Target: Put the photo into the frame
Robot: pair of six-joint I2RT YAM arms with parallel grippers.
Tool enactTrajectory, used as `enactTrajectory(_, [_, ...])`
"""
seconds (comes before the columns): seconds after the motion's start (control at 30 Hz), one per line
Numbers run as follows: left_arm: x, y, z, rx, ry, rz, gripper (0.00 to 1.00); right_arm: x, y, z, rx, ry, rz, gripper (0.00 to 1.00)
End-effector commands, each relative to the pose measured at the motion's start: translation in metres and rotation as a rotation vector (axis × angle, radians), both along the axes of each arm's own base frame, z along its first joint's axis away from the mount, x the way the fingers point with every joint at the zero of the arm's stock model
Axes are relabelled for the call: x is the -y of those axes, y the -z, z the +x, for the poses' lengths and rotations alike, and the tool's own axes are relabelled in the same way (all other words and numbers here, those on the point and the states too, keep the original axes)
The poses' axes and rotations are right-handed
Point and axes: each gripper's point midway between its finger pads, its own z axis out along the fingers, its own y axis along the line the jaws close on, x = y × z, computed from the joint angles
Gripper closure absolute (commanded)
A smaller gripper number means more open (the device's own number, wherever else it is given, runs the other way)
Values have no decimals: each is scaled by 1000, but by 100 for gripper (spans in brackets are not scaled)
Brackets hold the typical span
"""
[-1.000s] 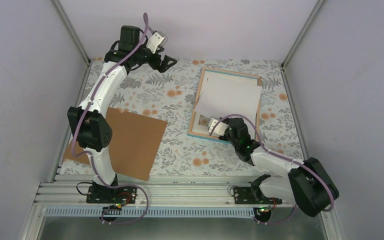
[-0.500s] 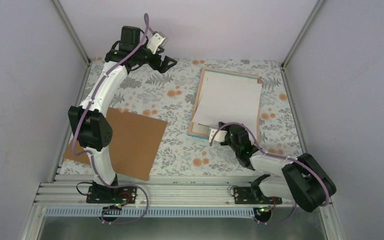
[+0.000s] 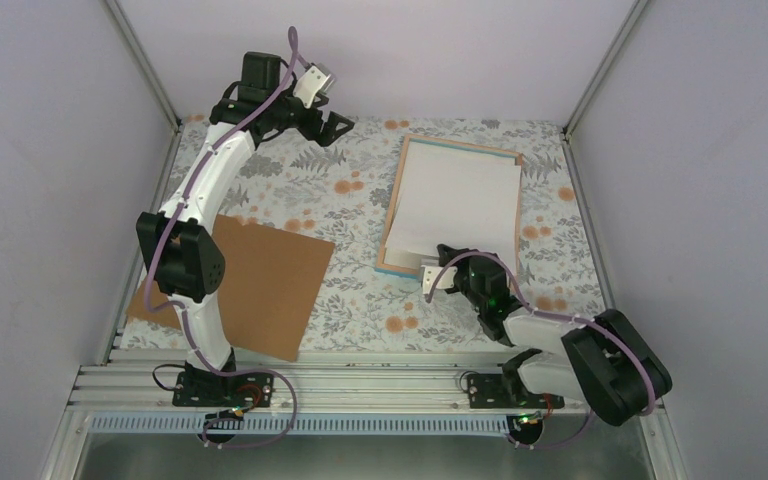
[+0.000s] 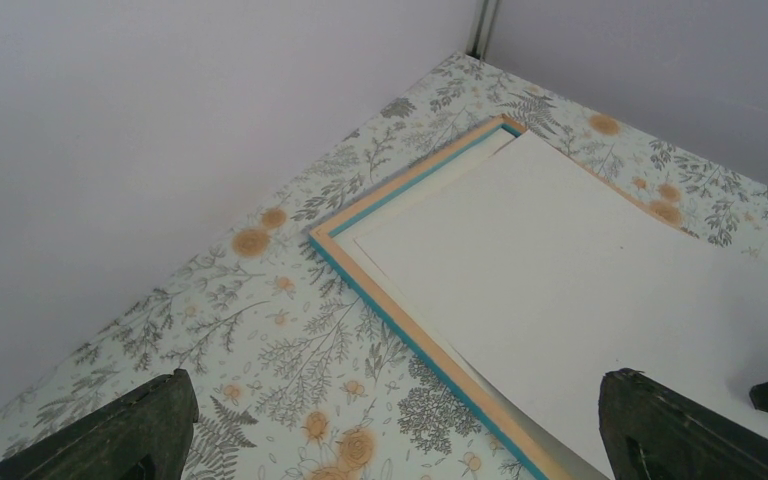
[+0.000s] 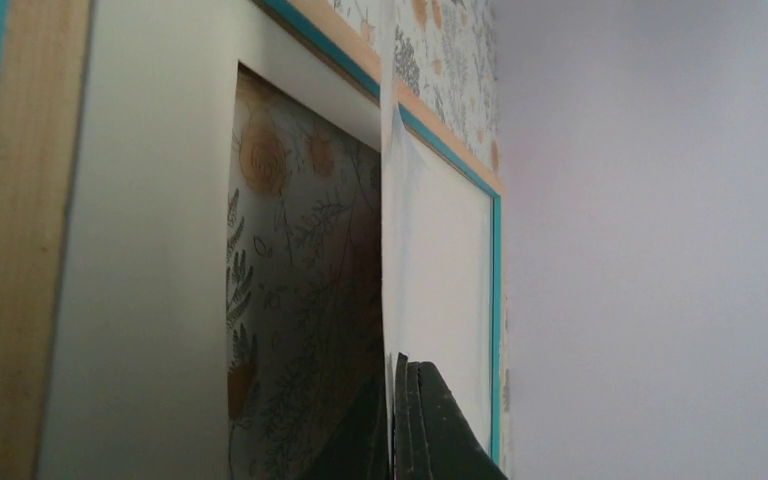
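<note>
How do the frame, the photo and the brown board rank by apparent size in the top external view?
1. brown board and frame: about alike. The board lies nearer the camera and the left arm hides part of it, so I leave them unranked.
2. photo: smaller, white side up, covering most of the frame.

I count two arms and so two hands: my left hand (image 3: 333, 127) and my right hand (image 5: 402, 390). There is one desk (image 3: 360, 205) with a flower pattern. On it I see one frame (image 3: 397, 205) at the upper right, one photo (image 3: 460, 195) showing its white side, one cream mat (image 5: 150, 250), and one brown board (image 3: 270, 280) at the lower left.
</note>
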Motion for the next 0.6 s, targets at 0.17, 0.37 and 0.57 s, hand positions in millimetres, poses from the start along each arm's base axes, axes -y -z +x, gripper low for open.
enactTrajectory(0.17, [0,-3,6,1,7,-8,0,-7,-17,17,83,-77,-21,96])
enactTrajectory(0.37, [0,-1,6,-1,8,-4,0,-15,-16,19,72,-122,-10,96])
enactTrajectory(0.57, [-1,-1,6,0,5,0,0,-24,-16,21,71,-165,-8,96])
